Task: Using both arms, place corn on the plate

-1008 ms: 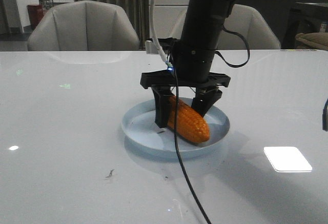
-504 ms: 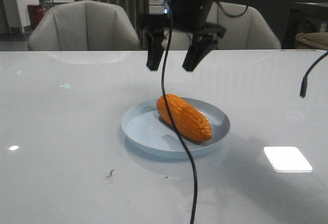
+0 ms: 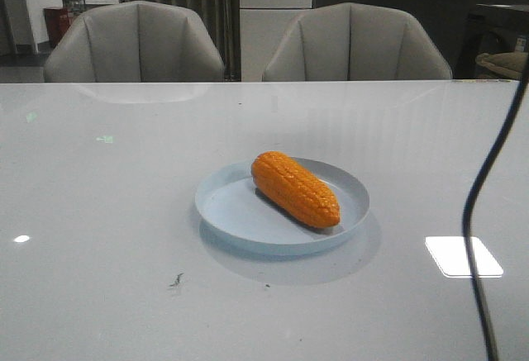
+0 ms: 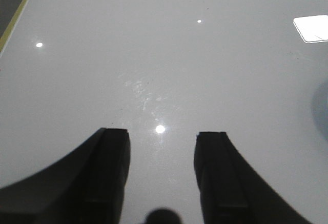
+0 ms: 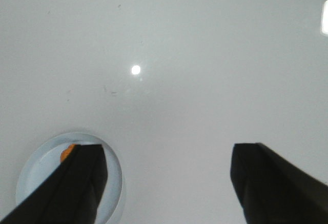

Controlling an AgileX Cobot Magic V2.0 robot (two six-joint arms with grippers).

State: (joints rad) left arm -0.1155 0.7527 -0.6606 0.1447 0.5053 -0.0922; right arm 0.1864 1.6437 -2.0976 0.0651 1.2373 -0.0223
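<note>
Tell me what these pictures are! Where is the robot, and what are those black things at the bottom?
A robot with two arms took these. One camera looks forward over a white table. On it sits a pale-blue plate with an orange corn lying inside. Only a black cable shows there. The other two cameras ride on the robot's wrists. The black shapes are claw fingers: the left claw is open over bare table, and the right claw is open too, high above the plate. Neither claw holds anything.
</note>
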